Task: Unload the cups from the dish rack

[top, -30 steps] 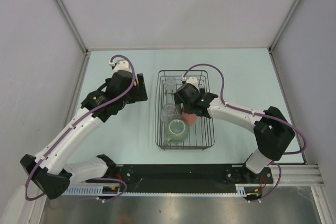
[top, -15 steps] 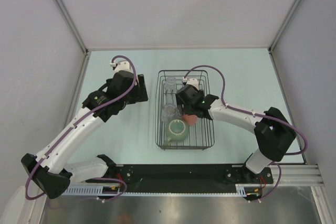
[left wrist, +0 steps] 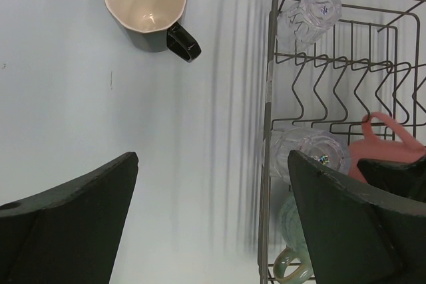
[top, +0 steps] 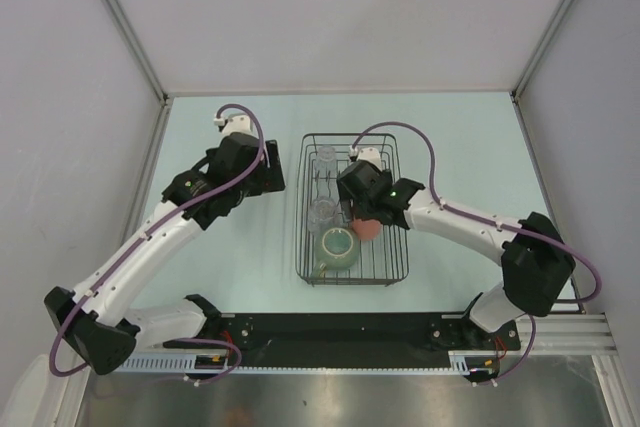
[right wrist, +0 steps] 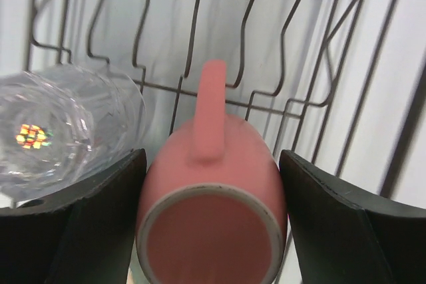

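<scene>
- Top view: the dish rack [top: 305, 209] sits mid-frame on the pale tabletop [top: 460, 137].
- It holds a sage-green mug [top: 338, 248] at its lower end, a salmon-pink cup [top: 368, 230] just right of the mug, and two clear tumblers [top: 322, 212] along its left side.
- The right hand [top: 360, 212] is down inside the rack at the pink cup. The left hand [top: 260, 171] hangs over the tabletop left of the rack. Neither hand's fingers can be made out here.
- Left wrist view: the left hand [left wrist: 213, 157] has its fingers [left wrist: 66, 224] spread wide with only tabletop [left wrist: 100, 111] between them.
- A dark pale-rimmed mug [left wrist: 150, 4] stands at upper left, outside the rack [left wrist: 269, 98], which fills the right side.
- Right wrist view: the pink cup [right wrist: 212, 231] lies on its side at lower centre, base toward the camera and handle up, with a tumbler [right wrist: 66, 131] to its left.
- The right hand [right wrist: 212, 157] straddles the cup, fingers [right wrist: 353, 231] close by its walls; I cannot tell whether they grip it.
</scene>
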Motion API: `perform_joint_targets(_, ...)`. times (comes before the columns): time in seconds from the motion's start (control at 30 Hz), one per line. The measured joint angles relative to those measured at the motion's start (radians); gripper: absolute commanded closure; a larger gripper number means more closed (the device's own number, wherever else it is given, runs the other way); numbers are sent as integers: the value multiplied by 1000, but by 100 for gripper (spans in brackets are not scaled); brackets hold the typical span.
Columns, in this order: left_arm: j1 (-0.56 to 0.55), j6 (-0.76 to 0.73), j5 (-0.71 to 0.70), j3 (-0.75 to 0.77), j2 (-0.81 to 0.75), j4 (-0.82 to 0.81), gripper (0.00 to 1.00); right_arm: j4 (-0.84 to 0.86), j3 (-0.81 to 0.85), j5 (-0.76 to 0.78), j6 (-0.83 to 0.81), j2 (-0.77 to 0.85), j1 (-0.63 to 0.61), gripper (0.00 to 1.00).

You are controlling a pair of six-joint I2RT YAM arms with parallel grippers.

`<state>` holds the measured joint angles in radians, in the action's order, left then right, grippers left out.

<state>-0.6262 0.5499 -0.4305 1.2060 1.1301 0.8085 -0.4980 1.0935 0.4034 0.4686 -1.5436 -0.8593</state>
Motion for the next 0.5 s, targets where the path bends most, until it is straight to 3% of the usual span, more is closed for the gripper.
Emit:
perform_joint_targets(0.3, 0, 2, 22, 0, 27, -31, 0, -95, 214, 46, -52, 107, 83, 100)
perform_joint_targets(0.5, 0, 27, 103, -1, 28, -98, 0, -68, 211, -34, -29, 223, 172, 100)
